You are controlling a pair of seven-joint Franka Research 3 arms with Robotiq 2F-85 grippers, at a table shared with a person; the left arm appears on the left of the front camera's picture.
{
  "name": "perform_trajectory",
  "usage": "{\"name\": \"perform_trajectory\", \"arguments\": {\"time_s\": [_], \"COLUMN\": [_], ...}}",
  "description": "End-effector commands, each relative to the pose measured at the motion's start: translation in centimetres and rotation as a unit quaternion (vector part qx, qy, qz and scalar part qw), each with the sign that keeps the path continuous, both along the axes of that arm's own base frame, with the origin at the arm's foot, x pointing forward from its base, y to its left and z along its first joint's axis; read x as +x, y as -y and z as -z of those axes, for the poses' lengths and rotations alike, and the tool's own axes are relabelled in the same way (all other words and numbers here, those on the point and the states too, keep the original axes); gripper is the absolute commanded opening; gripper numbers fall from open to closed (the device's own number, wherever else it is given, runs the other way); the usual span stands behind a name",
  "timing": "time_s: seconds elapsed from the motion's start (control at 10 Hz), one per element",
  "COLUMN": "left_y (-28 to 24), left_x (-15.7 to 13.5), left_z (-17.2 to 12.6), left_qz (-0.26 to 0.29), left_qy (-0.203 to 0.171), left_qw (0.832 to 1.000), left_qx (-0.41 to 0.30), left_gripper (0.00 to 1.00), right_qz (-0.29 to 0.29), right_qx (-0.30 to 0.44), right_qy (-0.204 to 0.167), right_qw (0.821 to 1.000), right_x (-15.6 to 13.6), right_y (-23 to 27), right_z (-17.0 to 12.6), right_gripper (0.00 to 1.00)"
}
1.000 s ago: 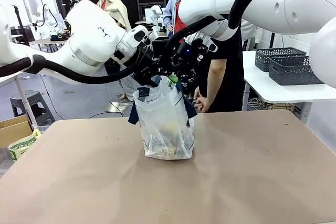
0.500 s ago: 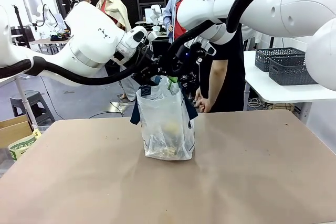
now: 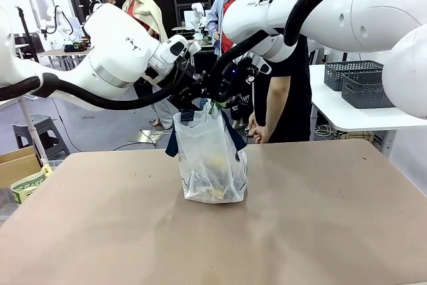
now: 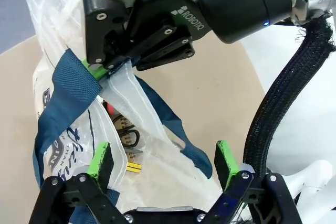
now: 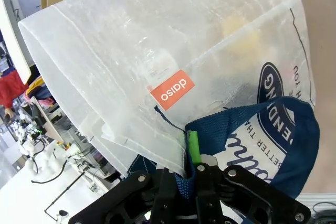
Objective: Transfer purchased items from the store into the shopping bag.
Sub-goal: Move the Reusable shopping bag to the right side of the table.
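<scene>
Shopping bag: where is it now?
The shopping bag stands at table centre, front view; the right gripper pinches its rim, the open left gripper at its mouth.

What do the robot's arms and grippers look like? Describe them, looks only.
The left arm and right arm are rounded white shells with black braided cable sleeves. The left gripper and right gripper are black with green pads; the right carries white ROBOTIQ lettering.

Left arm point(image 3: 120, 48) & right arm point(image 3: 360, 8) are wearing glossy white rounded shells w/ grey joint rings. Blk ribbed cable sleeve point(image 4: 283, 98) is running along each. Right gripper point(image 4: 113, 69) is showing blk body, white ROBOTIQ print, silver screws, blue LED glowing. Left gripper point(image 4: 163, 158) is carrying green pads point(image 4: 100, 160) on blk linked fingers.
</scene>
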State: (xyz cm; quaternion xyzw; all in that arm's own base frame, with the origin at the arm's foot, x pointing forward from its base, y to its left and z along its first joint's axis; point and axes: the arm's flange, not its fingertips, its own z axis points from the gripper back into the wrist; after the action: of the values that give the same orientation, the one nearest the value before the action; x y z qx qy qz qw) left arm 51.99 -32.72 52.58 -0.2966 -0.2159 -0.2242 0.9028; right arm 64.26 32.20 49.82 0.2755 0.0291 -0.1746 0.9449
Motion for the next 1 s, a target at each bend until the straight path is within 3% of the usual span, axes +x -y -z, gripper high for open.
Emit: {"name": "perform_trajectory", "arguments": {"time_s": [0.0,0.4,0.9], "left_y": [0.0,0.7,1.0], "left_x": [-0.5,-0.9,-1.4], "left_z": [0.4,0.8,0.5], "left_qz": [0.005,-0.005,-0.025], "left_qy": [0.008,0.031,0.056], "left_qw": [1.000,0.995,0.990], "left_qx": [0.015,0.092,0.126], "left_gripper": [1.00,1.00,0.02], "right_qz": [0.010,0.017,0.025], "right_qx": [0.028,0.035,0.037], "right_qy": [0.004,0.012,0.018], "right_qw": [1.000,0.999,0.999], "right_x": [0.1,0.0,-0.1], "right_y": [-0.7,-0.6,0.0], "right_z": [0.1,-0.2,-0.5], "right_gripper": [0.00,0.00,0.00]}}
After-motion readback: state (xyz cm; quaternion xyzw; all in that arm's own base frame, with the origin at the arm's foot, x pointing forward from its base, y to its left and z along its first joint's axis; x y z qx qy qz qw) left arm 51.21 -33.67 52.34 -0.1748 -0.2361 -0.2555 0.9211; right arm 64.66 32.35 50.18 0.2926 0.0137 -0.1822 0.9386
